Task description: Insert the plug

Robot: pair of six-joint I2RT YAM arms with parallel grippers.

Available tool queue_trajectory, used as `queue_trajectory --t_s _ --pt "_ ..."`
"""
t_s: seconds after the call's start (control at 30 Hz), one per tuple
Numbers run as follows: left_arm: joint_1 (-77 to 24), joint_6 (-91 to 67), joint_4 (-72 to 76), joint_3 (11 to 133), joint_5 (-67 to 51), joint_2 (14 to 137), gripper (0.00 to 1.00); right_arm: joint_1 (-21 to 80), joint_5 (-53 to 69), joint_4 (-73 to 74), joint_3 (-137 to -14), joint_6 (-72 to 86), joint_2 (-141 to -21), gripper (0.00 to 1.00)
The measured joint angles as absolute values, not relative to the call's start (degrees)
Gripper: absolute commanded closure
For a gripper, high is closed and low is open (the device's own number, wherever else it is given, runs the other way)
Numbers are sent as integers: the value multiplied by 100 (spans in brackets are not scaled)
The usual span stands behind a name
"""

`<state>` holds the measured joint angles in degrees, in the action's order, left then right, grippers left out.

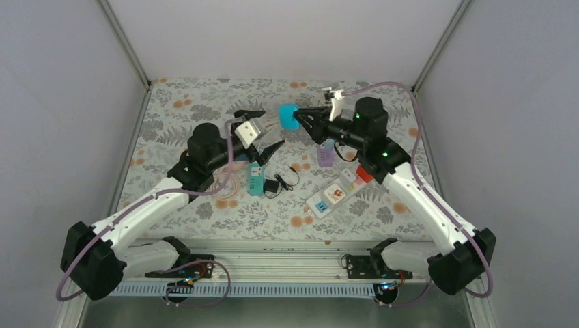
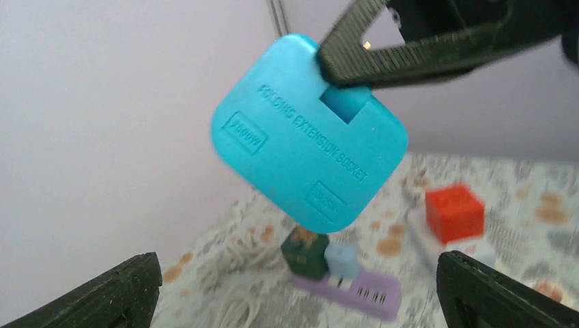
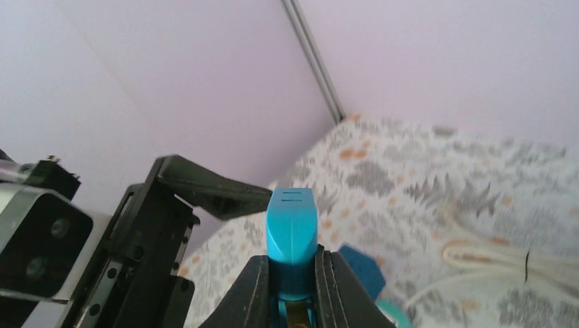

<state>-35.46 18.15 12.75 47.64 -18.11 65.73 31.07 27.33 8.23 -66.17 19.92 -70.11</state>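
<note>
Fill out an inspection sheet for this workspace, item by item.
Surface: floral table cover, lying flat.
Job's things: blue plug held in the air above the table; purple power strip, white power strip and teal power strip lying on the cover.
Clutter: black adapter beside the teal power strip; red cube sitting on the white power strip.
Grippers: right gripper shut on the blue plug; left gripper wide open, holding nothing, facing the plug.
Cables: thin black cord by the adapter; white cord on the cover; purple cable along each arm.
Surroundings: pale walls, metal corner posts.
</note>
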Motion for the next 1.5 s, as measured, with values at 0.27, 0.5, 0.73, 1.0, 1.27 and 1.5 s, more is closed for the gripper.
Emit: queue_trajectory --t_s 0.27,0.5,0.73,1.0,1.27,1.5 --pt "-3538 -416 2429 4602 -2379 5944 0 3061 2797 -228 -6337 2176 -6477 96" --pt "-3535 -1900 2871 4604 -2867 5843 0 3061 3743 -989 -6224 2694 -6523 96" --pt "-3181 -2558 2692 4790 -3448 5878 2 3061 4971 -1267 -6455 2893 -6761 96" --pt "-3026 -3308 2838 4930 -4565 5955 26 3065 5699 -1422 -6471 3022 -7006 96" --pt "-3026 -4040 3286 4823 -4580 5988 55 3118 5470 -2357 -6178 3616 -7024 96" --pt "-3070 -4554 3903 4737 -4591 6302 70 3262 5221 -2709 -6023 3911 -7037 96"
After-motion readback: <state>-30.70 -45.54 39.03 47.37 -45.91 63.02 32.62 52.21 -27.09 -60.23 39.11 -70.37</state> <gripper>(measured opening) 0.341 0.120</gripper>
